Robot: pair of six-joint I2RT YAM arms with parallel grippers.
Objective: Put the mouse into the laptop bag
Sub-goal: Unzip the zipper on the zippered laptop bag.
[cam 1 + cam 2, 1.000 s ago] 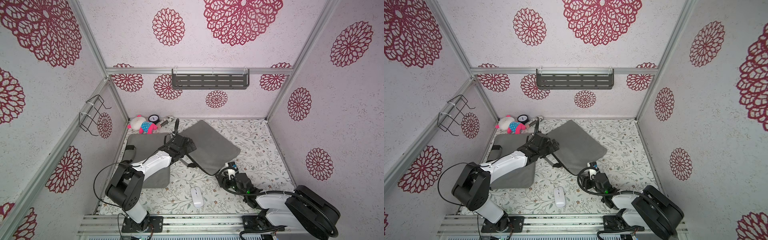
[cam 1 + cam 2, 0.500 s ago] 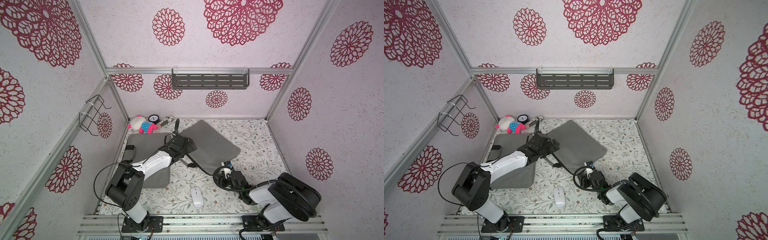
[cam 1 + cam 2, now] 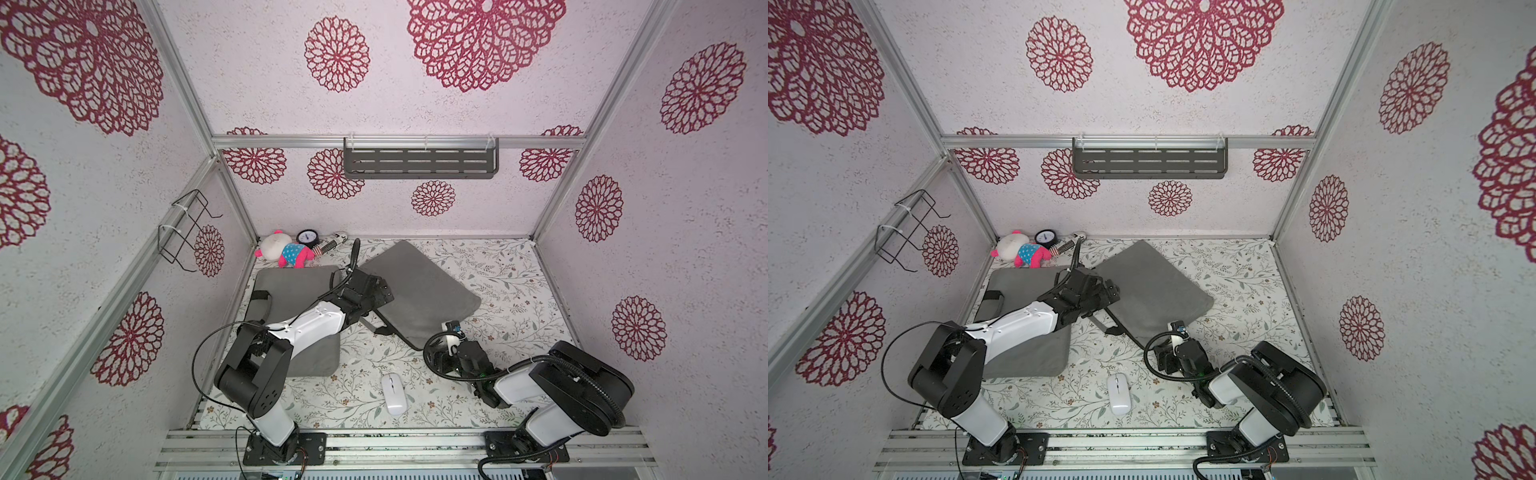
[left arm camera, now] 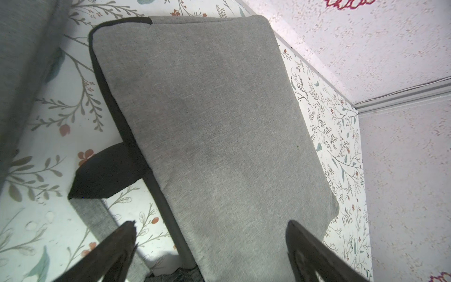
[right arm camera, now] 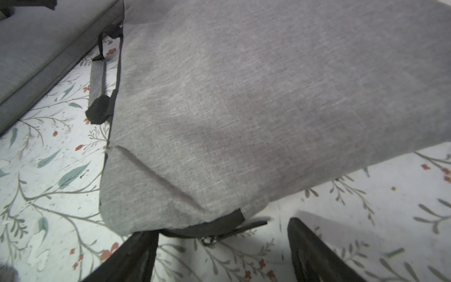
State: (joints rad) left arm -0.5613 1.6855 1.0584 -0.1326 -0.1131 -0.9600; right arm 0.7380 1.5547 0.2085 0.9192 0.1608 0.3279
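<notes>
The white mouse (image 3: 392,388) (image 3: 1119,392) lies on the floral table near the front edge, apart from both grippers. The grey laptop bag (image 3: 415,286) (image 3: 1150,291) lies askew in the middle. My left gripper (image 3: 376,291) (image 4: 212,232) is open above the bag's left edge, and the bag's grey face (image 4: 219,122) fills that wrist view. My right gripper (image 3: 438,355) (image 5: 222,244) is open at the bag's near corner (image 5: 170,195). The black zipper tab (image 5: 234,229) with its metal ring lies between the right fingertips, touching neither.
A second grey bag (image 3: 291,291) with a black strap lies on the left, under my left arm. A plush toy (image 3: 284,251) and a small clock (image 3: 308,238) sit in the back left corner. The walls carry a grey shelf (image 3: 419,162) and a wire rack (image 3: 187,230).
My right arm has swung round at its base, the gripper has shifted slightly left at the bag's near corner, and its jaws have opened wider. Left arm, mouse and bags are unmoved.
</notes>
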